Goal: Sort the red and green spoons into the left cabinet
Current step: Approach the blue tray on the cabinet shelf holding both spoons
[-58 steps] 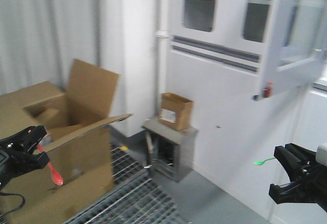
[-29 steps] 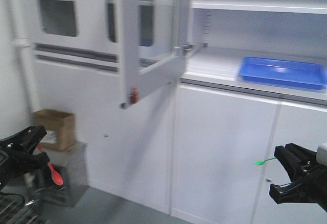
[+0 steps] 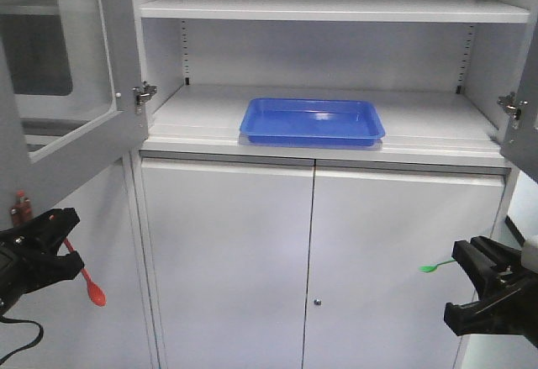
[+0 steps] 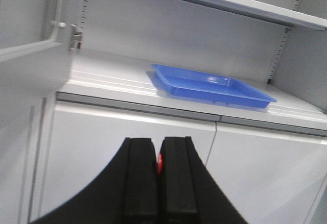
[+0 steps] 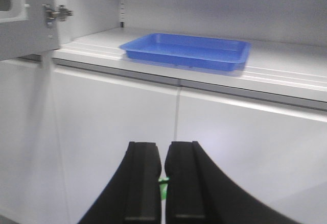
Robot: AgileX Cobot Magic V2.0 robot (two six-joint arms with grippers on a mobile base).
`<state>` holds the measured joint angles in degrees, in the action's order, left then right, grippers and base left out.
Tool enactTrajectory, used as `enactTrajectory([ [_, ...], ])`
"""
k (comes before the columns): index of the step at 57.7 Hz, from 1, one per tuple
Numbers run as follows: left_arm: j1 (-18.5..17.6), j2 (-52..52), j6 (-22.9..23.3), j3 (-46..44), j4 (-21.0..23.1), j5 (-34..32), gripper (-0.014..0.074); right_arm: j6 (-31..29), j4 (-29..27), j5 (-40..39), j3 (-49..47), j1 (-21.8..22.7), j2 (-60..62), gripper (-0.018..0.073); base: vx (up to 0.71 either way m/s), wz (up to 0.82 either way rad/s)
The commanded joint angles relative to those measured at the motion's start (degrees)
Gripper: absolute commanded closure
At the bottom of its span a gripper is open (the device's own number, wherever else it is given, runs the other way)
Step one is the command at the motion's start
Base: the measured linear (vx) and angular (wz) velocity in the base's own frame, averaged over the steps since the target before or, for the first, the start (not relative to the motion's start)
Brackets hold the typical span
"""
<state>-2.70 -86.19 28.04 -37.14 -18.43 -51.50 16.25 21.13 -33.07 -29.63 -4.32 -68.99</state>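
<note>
The red spoon (image 3: 87,286) hangs bowl-down from my left gripper (image 3: 60,243) at the lower left of the front view; a red sliver (image 4: 159,163) shows between the shut fingers in the left wrist view. At the lower right, my right gripper (image 3: 467,261) is shut on the green spoon (image 3: 436,266), whose bowl points left; a bit of green spoon (image 5: 163,187) shows between its fingers. The left cabinet (image 3: 202,108) stands open ahead, with a blue tray (image 3: 312,122) on its lower shelf. The blue tray (image 4: 212,84) (image 5: 187,50) shows in both wrist views. Both grippers are below shelf height.
An open glazed door (image 3: 59,92) swings out at the left, and another door edge (image 3: 523,117) juts out at the right. Closed white lower doors (image 3: 311,260) fill the space under the shelf. An upper shelf (image 3: 328,10) runs above the tray.
The view has swung right from a cardboard box and wall to face the open cabinet squarely, with the blue tray now central. Both grippers hold their spoons in the same place in frame.
</note>
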Motion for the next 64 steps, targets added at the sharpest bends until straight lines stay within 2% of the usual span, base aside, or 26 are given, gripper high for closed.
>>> enactTrajectory([
  [1,-0.17,1.85,0.34,-1.37,1.11,-4.54,0.0603,-0.17,-0.54,-4.39,-1.53,0.19,1.10,0.0568,0.23,-0.32],
  [64,-0.17,1.85,0.34,-1.37,1.11,-4.54,0.0603,-0.17,-0.54,-4.39,-1.53,0.19,1.10,0.0568,0.27,-0.11],
])
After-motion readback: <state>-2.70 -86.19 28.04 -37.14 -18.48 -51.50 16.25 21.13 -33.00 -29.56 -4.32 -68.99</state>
